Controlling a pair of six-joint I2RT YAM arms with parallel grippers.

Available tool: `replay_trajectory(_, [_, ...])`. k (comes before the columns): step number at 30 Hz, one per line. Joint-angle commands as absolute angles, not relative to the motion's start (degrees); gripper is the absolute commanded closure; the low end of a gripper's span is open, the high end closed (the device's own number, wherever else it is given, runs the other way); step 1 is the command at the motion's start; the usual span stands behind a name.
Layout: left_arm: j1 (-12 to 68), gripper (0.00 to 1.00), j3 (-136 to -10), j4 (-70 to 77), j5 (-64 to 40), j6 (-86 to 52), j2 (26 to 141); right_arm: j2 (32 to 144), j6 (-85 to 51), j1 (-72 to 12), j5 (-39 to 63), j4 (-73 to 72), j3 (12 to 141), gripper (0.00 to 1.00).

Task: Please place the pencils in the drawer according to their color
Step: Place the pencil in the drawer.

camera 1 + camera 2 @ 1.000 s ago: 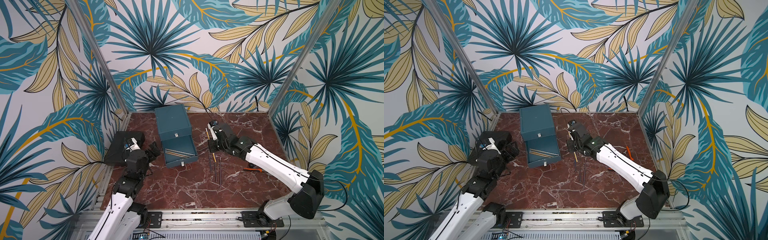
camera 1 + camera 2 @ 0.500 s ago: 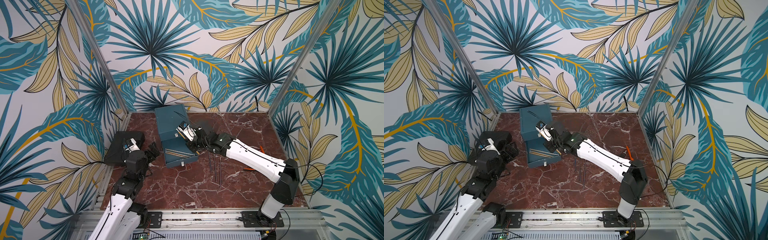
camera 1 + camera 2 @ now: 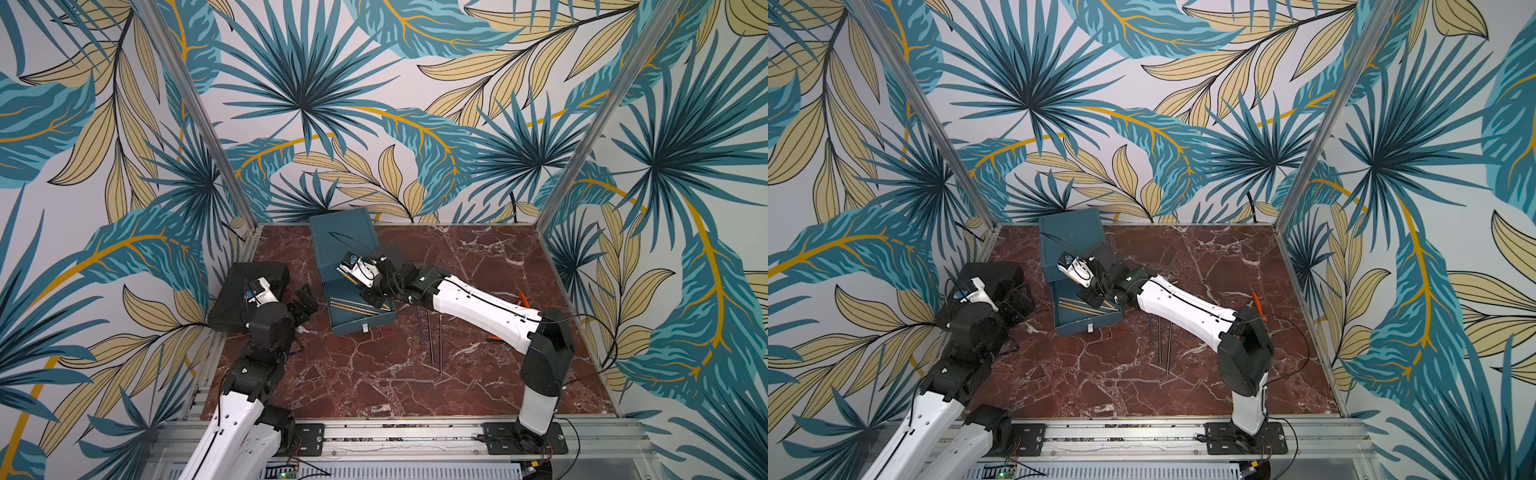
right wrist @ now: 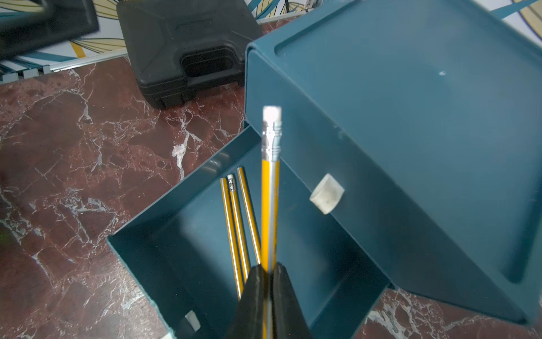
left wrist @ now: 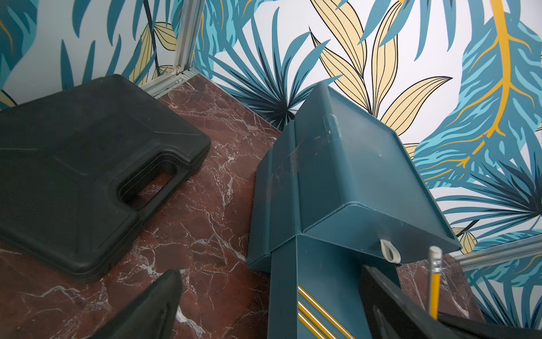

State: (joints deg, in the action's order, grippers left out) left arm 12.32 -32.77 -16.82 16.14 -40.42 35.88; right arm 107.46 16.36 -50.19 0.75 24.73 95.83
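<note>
Teal drawer cabinet stands left of centre, its bottom drawer pulled open. Left gripper, spread wide, hovers just left. Right gripper pinches a yellow pencil above the drawer's three yellow pencils. Dark pencils lie right.

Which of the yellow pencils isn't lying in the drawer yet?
The yellow pencil pinched in the right gripper, held above the open drawer; the other three lie flat on its floor.

A flat black case with a moulded handle lies closed at the left edge of the red-brown marble tabletop. An orange-handled tool lies near the right edge.
</note>
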Motion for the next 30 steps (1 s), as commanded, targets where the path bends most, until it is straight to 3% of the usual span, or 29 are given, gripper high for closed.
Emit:
replay_trajectory(1, [11.91,0.0,-32.58,-18.17,17.27,-39.74,34.96,108.57,17.46,-50.6,2.07,23.9,97.02,1.0])
replay_trajectory(5, [11.95,0.0,-32.7,-18.83,17.75,-39.56,34.22,109.59,16.91,-50.62,1.06,23.96,96.94,0.99])
replay_trajectory(8, [11.94,0.0,-32.7,-19.16,17.93,-39.43,33.59,110.18,16.62,-50.62,0.89,24.19,96.94,0.89])
replay_trajectory(16, [11.89,0.0,-32.96,-19.9,18.11,-38.88,33.19,110.04,15.47,-50.62,0.09,24.14,96.94,0.74])
replay_trajectory(24, [11.95,0.0,-33.38,-19.36,16.97,-36.52,32.94,107.64,13.08,-50.63,-0.44,23.99,96.75,0.68])
replay_trajectory(30, [11.95,0.0,-32.2,-17.67,13.84,-35.55,31.62,104.11,8.13,-50.62,-2.94,23.47,95.18,0.58])
